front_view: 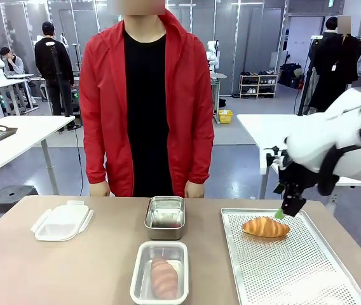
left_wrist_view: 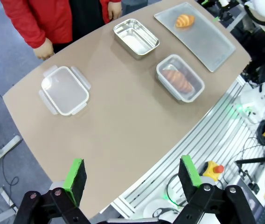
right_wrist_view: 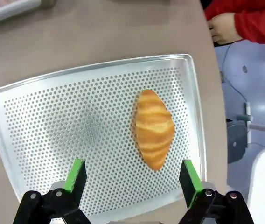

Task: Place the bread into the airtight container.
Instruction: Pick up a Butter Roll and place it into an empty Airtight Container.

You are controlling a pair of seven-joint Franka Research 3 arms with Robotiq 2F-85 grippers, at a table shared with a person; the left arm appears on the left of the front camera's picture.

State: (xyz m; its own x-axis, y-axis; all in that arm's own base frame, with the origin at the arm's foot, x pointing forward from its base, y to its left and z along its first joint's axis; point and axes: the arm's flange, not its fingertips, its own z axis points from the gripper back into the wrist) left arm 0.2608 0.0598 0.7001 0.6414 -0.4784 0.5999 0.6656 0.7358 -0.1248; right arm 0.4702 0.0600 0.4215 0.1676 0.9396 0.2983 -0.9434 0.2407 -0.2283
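A golden croissant [front_view: 265, 227] lies on the far part of a perforated metal tray [front_view: 295, 273] at the right. My right gripper [front_view: 283, 213] is moving, open, still well above the croissant; in the right wrist view the croissant [right_wrist_view: 154, 128] lies ahead of the spread green fingertips [right_wrist_view: 76, 173], slightly right of centre. The clear airtight container [front_view: 159, 272] sits near the front middle with a brown loaf [front_view: 164, 277] inside. My left gripper [left_wrist_view: 132, 179] is open, high over the table's near edge, far from the container [left_wrist_view: 180, 84].
An empty steel box [front_view: 165, 216] stands behind the clear container. A white clip lid [front_view: 61, 221] lies at the left. A person in a red jacket stands at the far edge, hands [front_view: 99, 189] resting by the table.
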